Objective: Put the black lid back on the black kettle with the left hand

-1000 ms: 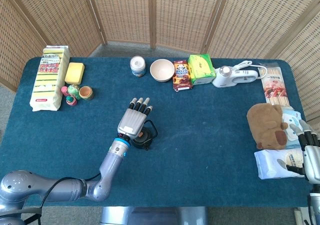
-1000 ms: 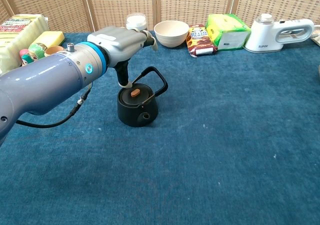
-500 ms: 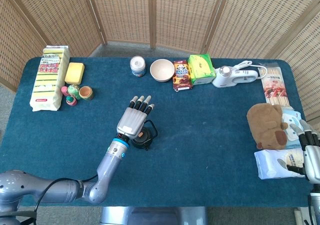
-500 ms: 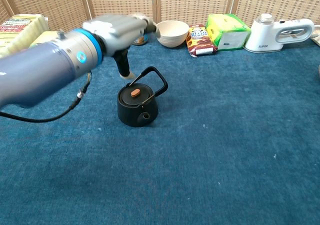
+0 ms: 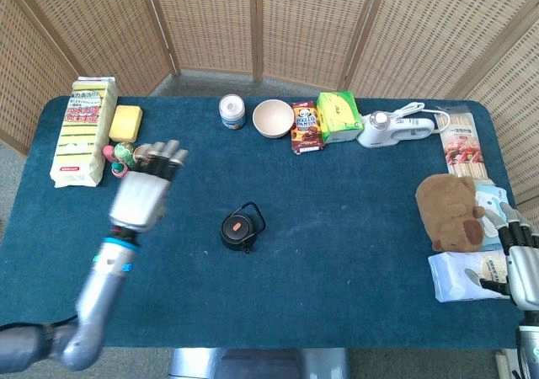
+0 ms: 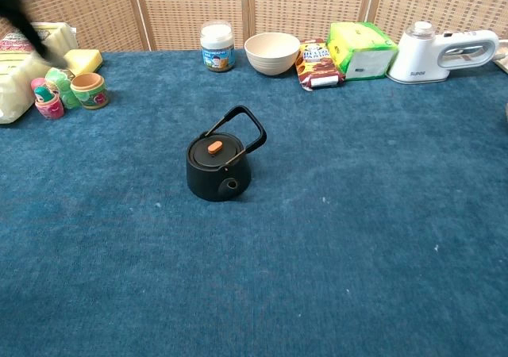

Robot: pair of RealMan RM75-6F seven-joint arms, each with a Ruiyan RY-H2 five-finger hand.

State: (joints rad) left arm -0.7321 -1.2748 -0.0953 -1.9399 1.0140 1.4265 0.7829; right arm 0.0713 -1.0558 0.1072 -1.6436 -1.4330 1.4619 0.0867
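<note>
Well clear of the black kettle point(image 5: 242, 228), my left hand point(image 5: 145, 193) hangs over the left part of the blue counter point(image 5: 354, 210), blurred in the head view, its fingers spread and straight with nothing between them. The kettle stands upright near the middle of the counter, handle raised and tilted toward the back. The black lid point(image 6: 214, 150) sits on it, seated flat in the opening, its small orange knob on top; the spout faces the front edge in the chest view.

My right hand point(image 5: 515, 257) shows at the far right edge of the head view, hovering by a white packet point(image 5: 467, 274) just beside a brown plush toy point(image 5: 451, 210); I cannot tell how its fingers are set. Along the back edge stand a jar point(image 6: 216, 47), a cream bowl point(image 6: 271, 52), a snack bag point(image 6: 316, 63), a green box point(image 6: 361, 50) and a white appliance point(image 6: 443, 51). Small painted cups point(image 6: 87, 90) sit near the left edge.
</note>
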